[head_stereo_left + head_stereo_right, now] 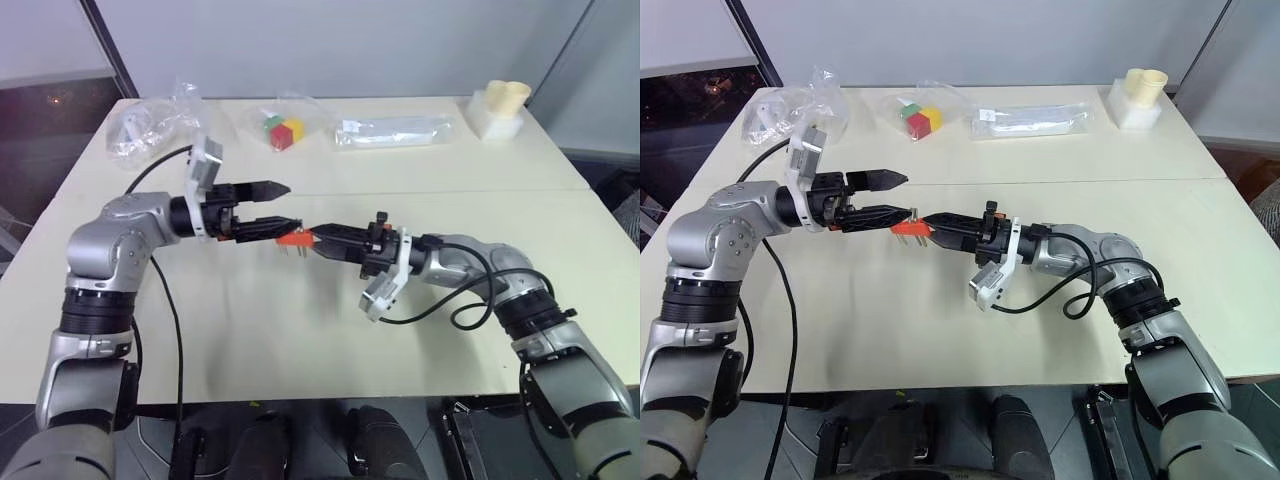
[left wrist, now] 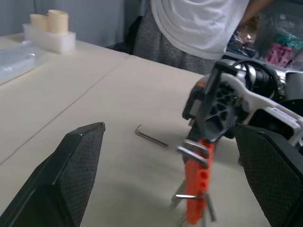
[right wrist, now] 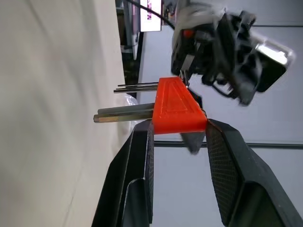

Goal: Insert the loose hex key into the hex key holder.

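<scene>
Left eye view: You see the right gripper (image 1: 318,238) level over the cream table (image 1: 300,330), its black fingers clamped on the hex key holder (image 1: 292,239), a small orange-red plastic block with thin grey metal keys pointing down. The left gripper (image 1: 278,205) faces it with its fingers spread wide and nothing between them; the lower finger's tip sits just beside the holder.

Right eye view: Same meeting of the two grippers above the table's middle. At the far edge you can pick out red, green and yellow cubes (image 1: 918,118) in a clear bag, well apart from the work.

Left wrist view: The loose hex key (image 2: 150,137), a thin L-shaped rod of grey metal, lies flat on the table beyond the holder, untouched by either gripper. A person in a white top (image 2: 199,23) stands at the far side.

Right wrist view: The two finger pads (image 3: 142,142) pinch the holder by one narrow end only.

Risk: With so shallow a pinch, a nudge from your left finger could twist or drop the holder. The key lies flat and thin, so you may scrape the table or flick it away when picking it up.
</scene>
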Robot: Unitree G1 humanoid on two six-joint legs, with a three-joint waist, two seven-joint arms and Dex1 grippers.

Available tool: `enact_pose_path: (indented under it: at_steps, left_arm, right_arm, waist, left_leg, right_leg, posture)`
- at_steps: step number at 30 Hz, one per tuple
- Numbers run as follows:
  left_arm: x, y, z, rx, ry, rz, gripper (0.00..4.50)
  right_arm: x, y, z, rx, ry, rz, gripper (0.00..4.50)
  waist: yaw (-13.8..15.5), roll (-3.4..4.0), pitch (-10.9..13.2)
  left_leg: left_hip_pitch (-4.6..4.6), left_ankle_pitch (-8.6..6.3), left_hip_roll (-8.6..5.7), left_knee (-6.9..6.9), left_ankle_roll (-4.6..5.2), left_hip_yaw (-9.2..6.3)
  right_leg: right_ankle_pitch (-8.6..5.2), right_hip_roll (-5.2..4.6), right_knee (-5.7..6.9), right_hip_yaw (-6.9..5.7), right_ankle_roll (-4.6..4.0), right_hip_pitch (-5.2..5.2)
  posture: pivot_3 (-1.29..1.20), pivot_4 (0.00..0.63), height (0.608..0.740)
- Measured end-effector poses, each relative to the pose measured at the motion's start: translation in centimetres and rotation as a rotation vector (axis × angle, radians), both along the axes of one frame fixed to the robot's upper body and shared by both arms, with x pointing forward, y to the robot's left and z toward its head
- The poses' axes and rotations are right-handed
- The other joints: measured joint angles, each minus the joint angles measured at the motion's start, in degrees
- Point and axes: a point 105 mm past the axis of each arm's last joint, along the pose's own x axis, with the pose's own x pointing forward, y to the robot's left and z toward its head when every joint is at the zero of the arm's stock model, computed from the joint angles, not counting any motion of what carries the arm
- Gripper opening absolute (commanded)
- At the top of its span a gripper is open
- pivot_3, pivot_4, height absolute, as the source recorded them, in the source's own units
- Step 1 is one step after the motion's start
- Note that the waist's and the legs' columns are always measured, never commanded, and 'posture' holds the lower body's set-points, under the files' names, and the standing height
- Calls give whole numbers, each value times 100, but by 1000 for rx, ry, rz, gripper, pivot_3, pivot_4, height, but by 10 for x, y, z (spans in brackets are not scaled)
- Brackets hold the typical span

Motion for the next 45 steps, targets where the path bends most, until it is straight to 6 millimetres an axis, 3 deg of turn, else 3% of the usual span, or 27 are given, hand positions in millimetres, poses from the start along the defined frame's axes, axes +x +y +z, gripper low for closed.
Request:
enact_pose_path:
  at_steps: [9, 35, 38, 45]
  left_arm:
    - [-9, 3, -8, 31, 11, -6, 4500]
    - [-8, -2, -10, 22, 15, -12, 4500]
    - [-8, -2, -10, 22, 15, -12, 3593]
    - [-10, -4, -12, 24, 20, -27, 130]
  right_arm:
    - [10, -3, 7, 10, 9, -14, 1013]
    - [5, 0, 21, 37, 8, 29, 1013]
    - [5, 0, 21, 33, 9, 25, 1013]
    - [4, 0, 20, 31, 17, 22, 1013]
  waist:
    - [-9, 0, 0]
    - [-5, 0, 0]
    - [-4, 0, 0]
    - [-2, 0, 0]
  left_leg:
    - [0, 0, 2, -1, 0, -1]
    - [0, 0, 2, 0, 0, -1]
    - [0, 0, 2, 0, 0, -1]
    - [0, 0, 1, 0, 0, 0]
  right_leg:
    - [0, 4, 0, 3, 0, 0]
    - [0, 2, 0, 3, -1, 0]
    - [0, 2, 0, 3, 0, 0]
    - [0, 2, 0, 3, -1, 0]
  posture:
    - [0, 150, 740]
    - [0, 150, 740]
    - [0, 150, 740]
    - [0, 150, 740]
